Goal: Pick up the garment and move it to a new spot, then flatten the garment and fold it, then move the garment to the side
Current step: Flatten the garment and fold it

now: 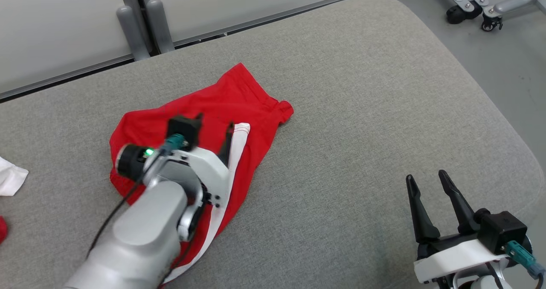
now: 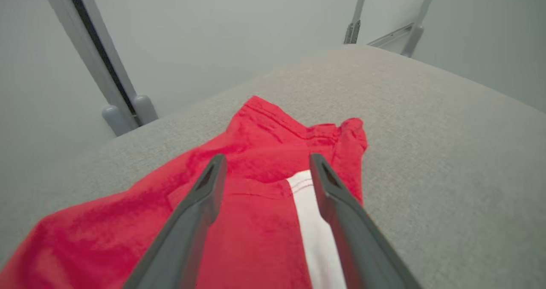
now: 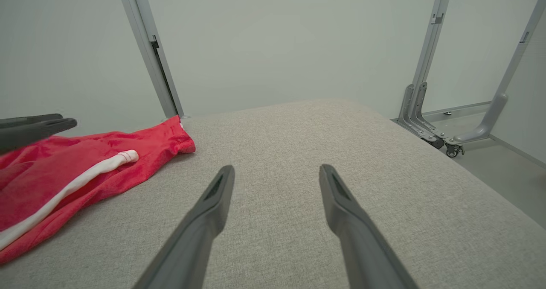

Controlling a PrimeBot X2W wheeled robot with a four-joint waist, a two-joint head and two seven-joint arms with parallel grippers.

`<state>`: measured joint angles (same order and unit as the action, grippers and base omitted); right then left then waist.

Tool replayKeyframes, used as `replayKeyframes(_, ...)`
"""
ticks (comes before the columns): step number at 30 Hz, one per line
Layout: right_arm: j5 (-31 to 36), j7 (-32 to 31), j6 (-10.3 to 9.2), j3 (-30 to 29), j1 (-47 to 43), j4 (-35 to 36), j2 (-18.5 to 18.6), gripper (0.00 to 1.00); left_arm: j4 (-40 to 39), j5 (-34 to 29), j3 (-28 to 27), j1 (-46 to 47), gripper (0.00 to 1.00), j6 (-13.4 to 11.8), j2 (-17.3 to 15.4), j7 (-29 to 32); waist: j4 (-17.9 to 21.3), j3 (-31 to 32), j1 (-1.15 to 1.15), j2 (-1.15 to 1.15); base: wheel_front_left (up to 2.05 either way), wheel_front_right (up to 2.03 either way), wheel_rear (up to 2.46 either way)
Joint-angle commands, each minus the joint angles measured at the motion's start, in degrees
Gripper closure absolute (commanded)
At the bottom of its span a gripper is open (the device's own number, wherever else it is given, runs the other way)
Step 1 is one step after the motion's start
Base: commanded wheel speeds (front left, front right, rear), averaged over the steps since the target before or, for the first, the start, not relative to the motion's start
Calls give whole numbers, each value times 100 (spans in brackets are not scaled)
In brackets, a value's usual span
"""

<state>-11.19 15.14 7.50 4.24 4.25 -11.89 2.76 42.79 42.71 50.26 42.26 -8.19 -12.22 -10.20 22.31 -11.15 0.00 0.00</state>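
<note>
— Where are the red shorts [image 1: 200, 105] lying at this moment?

— They are lying rumpled on the grey surface [image 1: 362, 88], left of its middle, with the white side stripe [image 1: 239, 152] running down their right edge. One corner is pointing toward the far rim, and a bunched hem is sticking out to the right.

— And what are the claws doing?

— The left claw [image 1: 214, 124] is hovering low over the shorts with its fingers spread wide and nothing caught between them. The stripe's end is showing just between its tips. The right claw [image 1: 426, 177] is also standing wide open and gripping nothing, over bare surface well apart from the cloth.

— So which step is in hand?

— I am judging that the shorts are sitting at their spot and the flattening is coming up, since the cloth is bunching and overlapping and no fold is showing.

— What is the next move calling for?

— Probably the left claw alone closing on the cloth at the white stripe. The right claw is staying where it is, and the pinch should be catching a single layer, not a bundle.
</note>
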Motion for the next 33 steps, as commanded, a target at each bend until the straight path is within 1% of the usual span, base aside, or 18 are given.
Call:
replayKeyframes(1, -78, 1, -2, 39, 64, 22, 25, 0, -34, -117, 208, -134, 0, -40, 88, 207, 33, -37, 0, 0, 0, 0, 0)
replayKeyframes(6, -194, 1, -2, 92, 54, 6, 25, 0, 72, -270, 577, -188, 0, -144, 217, 767, 134, -71, 0, 0, 0, 0, 0)
replayKeyframes(11, -195, 1, -2, 37, -1, -27, 25, 0, 134, -325, 671, -194, 0, -211, 119, 917, 187, -65, 0, 0, 0, 0, 0)
replayKeyframes(17, -251, 1, -2, 50, 27, -38, 25, 0, 222, -346, 784, -207, 0, -162, 49, 1064, 223, -68, 0, 0, 0, 0, 0)
replayKeyframes(18, -257, 1, -2, 55, 38, -36, 25, 0, 236, -354, 795, -206, 15, -155, 47, 1070, 229, -71, 0, 0, 0, 0, 0)
replayKeyframes(19, -262, 1, -2, 63, 49, -36, 25, 0, 253, -333, 797, -215, 51, -141, 50, 1090, 235, -74, 0, 0, 0, 0, 0)
replayKeyframes(20, -274, 1, -2, 68, 56, -37, 25, 0, 273, -314, 802, -221, 69, -128, 55, 1104, 240, -75, 0, 0, 0, 0, 0)
replayKeyframes(21, -287, 1, -2, 73, 60, -37, 25, 0, 288, -306, 811, -219, 100, -110, 61, 1104, 244, -74, 0, 0, 0, 0, 0)
replayKeyframes(28, -267, 0, -2, 38, 12, -67, 25, 0, 252, -246, 772, -249, 100, -88, 88, 953, 251, -25, 0, 0, 0, 0, 0)
replayKeyframes(33, -208, 0, -2, -16, -60, -73, 25, 0, -165, -179, 746, -359, 100, -27, 73, 813, 218, 62, 0, 0, 0, 0, 0)
